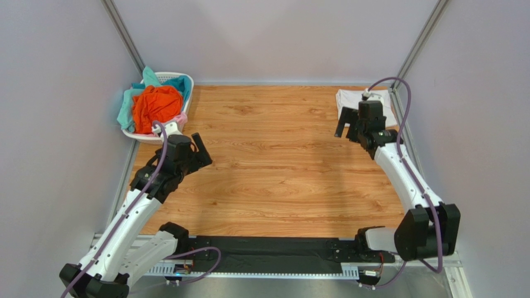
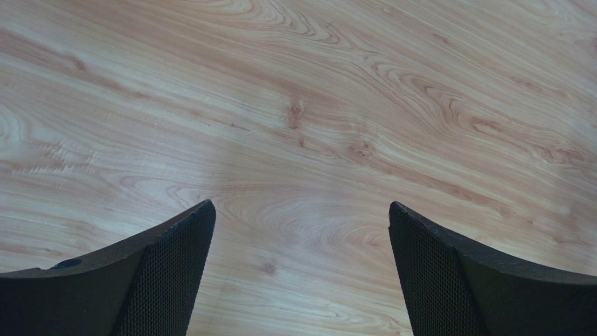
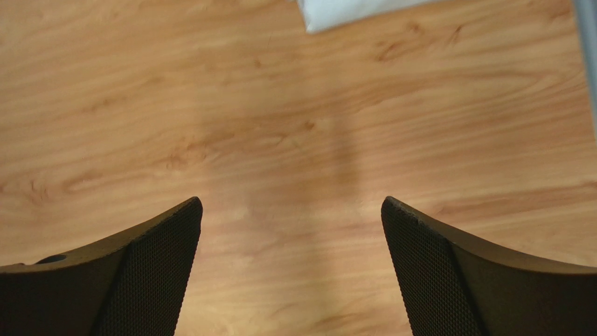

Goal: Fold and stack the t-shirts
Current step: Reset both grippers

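Both arms hang over bare wood here. The left gripper [image 2: 301, 210] is spread wide with nothing between its fingers, over the left side of the table [image 1: 280, 180], just in front of the white basket [image 1: 189, 85] in the far left corner. The orange t-shirt [image 1: 155, 105] is piled on top in there, the teal t-shirt [image 1: 129, 105] spills over the rim, and a bit of the pink t-shirt [image 1: 181, 118] peeks out at the near edge. The right gripper [image 3: 291, 203] is spread open too, holding nothing, by the far right corner. The white t-shirt [image 1: 347, 99] lies folded flat on the table there, just beyond the gripper, not touching it.
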{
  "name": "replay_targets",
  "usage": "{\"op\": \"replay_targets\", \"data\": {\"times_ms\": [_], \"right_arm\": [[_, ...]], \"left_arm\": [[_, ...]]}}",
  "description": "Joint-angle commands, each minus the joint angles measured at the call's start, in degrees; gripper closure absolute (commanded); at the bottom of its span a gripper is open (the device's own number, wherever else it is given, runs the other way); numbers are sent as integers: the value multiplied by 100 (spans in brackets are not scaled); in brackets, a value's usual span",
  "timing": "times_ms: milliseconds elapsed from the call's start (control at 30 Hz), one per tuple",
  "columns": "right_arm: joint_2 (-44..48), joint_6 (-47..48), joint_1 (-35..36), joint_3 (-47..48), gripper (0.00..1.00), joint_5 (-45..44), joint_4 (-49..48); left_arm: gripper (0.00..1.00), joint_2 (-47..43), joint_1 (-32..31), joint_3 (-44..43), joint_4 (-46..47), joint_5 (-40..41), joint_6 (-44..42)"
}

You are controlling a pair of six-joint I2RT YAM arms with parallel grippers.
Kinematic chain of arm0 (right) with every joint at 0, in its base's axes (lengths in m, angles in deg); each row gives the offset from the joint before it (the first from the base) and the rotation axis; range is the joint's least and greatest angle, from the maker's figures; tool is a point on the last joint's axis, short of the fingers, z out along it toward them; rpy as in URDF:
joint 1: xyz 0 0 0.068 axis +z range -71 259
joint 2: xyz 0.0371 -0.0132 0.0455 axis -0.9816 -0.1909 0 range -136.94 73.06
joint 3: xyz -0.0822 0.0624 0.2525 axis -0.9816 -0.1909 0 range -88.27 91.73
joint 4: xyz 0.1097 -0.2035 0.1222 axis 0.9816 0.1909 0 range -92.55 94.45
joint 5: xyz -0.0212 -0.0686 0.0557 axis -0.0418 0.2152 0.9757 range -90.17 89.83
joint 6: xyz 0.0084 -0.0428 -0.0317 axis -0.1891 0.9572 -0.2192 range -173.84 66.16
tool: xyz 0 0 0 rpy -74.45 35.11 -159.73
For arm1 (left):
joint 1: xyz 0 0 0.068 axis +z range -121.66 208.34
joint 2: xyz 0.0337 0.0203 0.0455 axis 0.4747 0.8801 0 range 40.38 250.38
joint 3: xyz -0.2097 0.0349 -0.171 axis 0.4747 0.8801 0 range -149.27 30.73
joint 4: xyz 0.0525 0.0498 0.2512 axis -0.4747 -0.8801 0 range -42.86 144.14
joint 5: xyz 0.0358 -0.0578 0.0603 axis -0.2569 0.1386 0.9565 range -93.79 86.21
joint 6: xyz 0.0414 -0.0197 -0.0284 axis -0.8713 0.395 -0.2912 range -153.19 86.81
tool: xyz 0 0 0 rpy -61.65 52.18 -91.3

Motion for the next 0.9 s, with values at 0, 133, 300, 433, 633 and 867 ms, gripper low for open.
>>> {"op": "replay_targets", "data": {"times_ms": [0,133,300,433,633,867], "right_arm": [[639,-556,215,-761,0,494,-441],[1192,-601,321,-1570,0,1032,-591],[1747,-583,356,-2439,0,1506,-872],[2124,-583,356,-2713,0,1621,-951],[2144,-486,356,-2670,0,1691,-960],[2117,-486,356,-2574,0,1657,-943]], "left_arm": [[0,-110,35,108,311,210,-8],[0,-163,35,292,522,201,-105],[0,-189,35,442,680,184,-131],[0,-233,35,495,725,166,-140],[0,-338,35,670,830,210,-61],[0,-312,35,653,883,210,-34]]}}
